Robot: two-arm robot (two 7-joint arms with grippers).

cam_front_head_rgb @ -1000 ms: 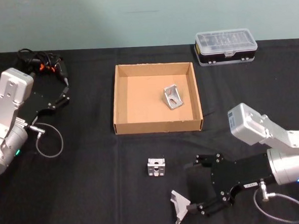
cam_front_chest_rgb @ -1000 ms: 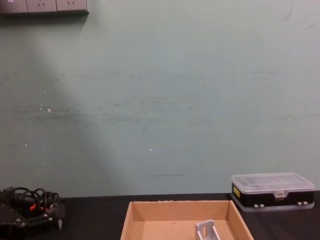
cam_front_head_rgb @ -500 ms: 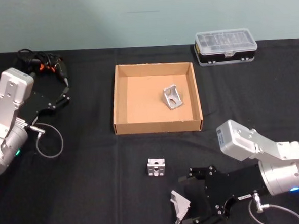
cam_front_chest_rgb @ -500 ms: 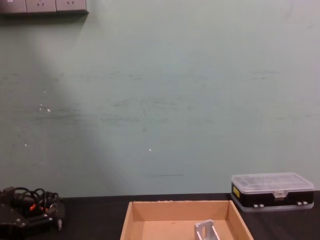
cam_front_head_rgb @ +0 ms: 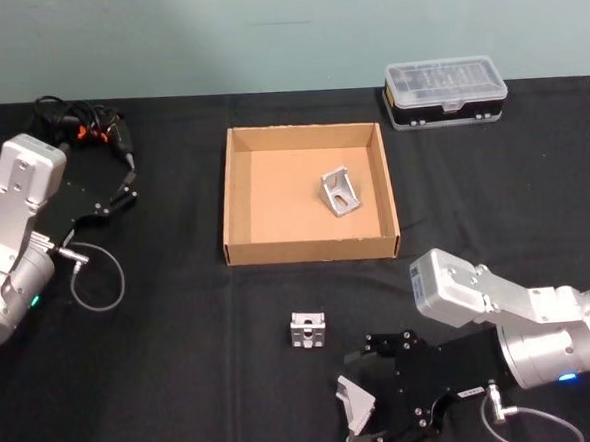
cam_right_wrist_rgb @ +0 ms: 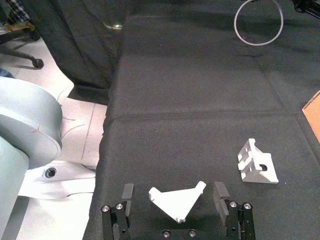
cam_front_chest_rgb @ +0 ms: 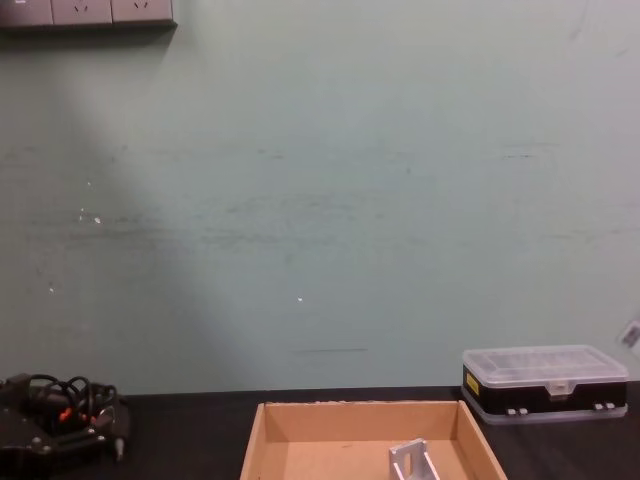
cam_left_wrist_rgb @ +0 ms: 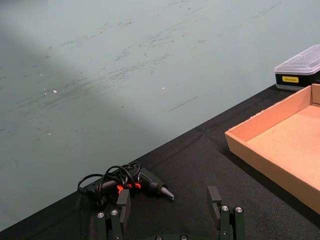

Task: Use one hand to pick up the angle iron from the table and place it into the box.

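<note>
Three silver angle irons show. One lies inside the tan box (cam_front_head_rgb: 312, 248), right of its middle (cam_front_head_rgb: 340, 193). A second angle iron (cam_front_head_rgb: 309, 330) sits on the black table (cam_front_head_rgb: 184, 368) in front of the box. A third angle iron (cam_front_head_rgb: 358, 409) lies near the table's front edge, between the open fingers of my right gripper (cam_front_head_rgb: 359, 401). In the right wrist view that angle iron (cam_right_wrist_rgb: 177, 202) sits between the two fingers of the right gripper (cam_right_wrist_rgb: 174, 194) with a gap on each side. My left gripper (cam_front_head_rgb: 124, 179) rests open at the far left.
A black plastic case with a clear lid (cam_front_head_rgb: 445, 92) stands behind the box at the right. A corded black tool (cam_front_head_rgb: 79, 126) lies at the back left, just beyond the left gripper. A loop of cable (cam_front_head_rgb: 98, 278) lies by the left arm.
My right gripper has slid left along the table's front and now straddles the near angle iron, fingers still open. The left arm and the other angle irons have not moved.
</note>
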